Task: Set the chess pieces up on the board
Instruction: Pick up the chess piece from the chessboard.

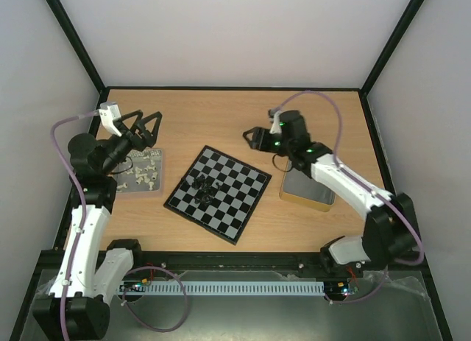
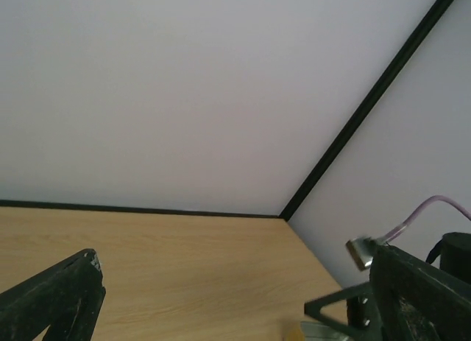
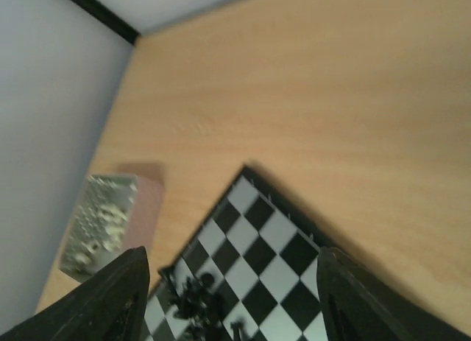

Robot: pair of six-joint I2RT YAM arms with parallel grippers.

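Huddling on board (image 3: 283,247), pcs (image 3: 193,303) beyond R jaws

I'm getting soft, even light overhead; the right wrist view is blurring, smearing the board (image 3: 280,254) at lower centre.

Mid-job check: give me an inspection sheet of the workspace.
Surface: light wooden table.
Job's things: board rotated mid-table; black chess pieces bunched on its left part, not set out.
Clutter: tray of pale pieces at left; second tray under the right arm.
Grippers: left gripper open, by the left tray; right gripper open, beyond the board.
Cables: purple cable looping off each arm.
Surroundings: white walls, black frame.
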